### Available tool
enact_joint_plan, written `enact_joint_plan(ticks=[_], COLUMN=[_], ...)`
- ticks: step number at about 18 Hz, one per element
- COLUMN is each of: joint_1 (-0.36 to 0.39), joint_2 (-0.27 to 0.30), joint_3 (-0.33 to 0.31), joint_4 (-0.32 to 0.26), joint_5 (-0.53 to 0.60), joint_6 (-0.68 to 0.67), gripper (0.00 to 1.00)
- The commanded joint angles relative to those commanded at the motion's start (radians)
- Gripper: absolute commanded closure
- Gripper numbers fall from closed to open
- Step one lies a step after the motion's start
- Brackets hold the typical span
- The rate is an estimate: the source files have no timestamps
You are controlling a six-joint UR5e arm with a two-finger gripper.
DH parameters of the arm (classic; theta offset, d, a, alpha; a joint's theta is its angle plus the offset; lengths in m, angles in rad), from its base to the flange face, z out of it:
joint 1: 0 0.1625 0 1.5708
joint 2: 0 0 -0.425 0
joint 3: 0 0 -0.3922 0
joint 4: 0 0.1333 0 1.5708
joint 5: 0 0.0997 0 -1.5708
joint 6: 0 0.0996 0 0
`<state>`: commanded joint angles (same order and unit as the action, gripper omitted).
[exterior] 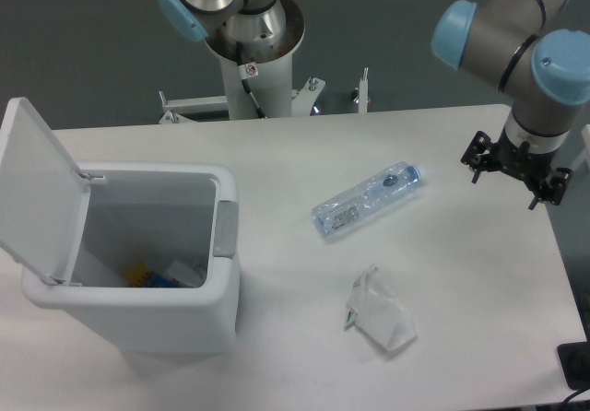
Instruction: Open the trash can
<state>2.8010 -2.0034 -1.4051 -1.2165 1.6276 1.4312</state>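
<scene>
The trash can [138, 319] is a large white boxy bin at the left of the table. Its flat lid [37, 185] stands raised on the left side, leaving the inside exposed with yellow, blue and white items at the bottom. A grey push-button tab [224, 229] sits on the right rim. My gripper [514, 173] hangs over the far right of the table, well away from the bin, open with nothing between its black fingers.
A crushed clear plastic bottle [367, 199] lies mid-table. A crumpled clear plastic wrapper [380, 311] lies nearer the front. The arm's base column [253, 52] stands behind the table. The table's right edge runs just beside the gripper.
</scene>
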Motion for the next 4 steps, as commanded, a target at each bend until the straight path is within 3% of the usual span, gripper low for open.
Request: enact_joint_plan(ticks=[4], joint_1=[-0.003], joint_2=[0.002], joint_3=[-0.012], joint_4=[0.011], joint_5=[0.002], joint_6=[-0.002], gripper=[0.00])
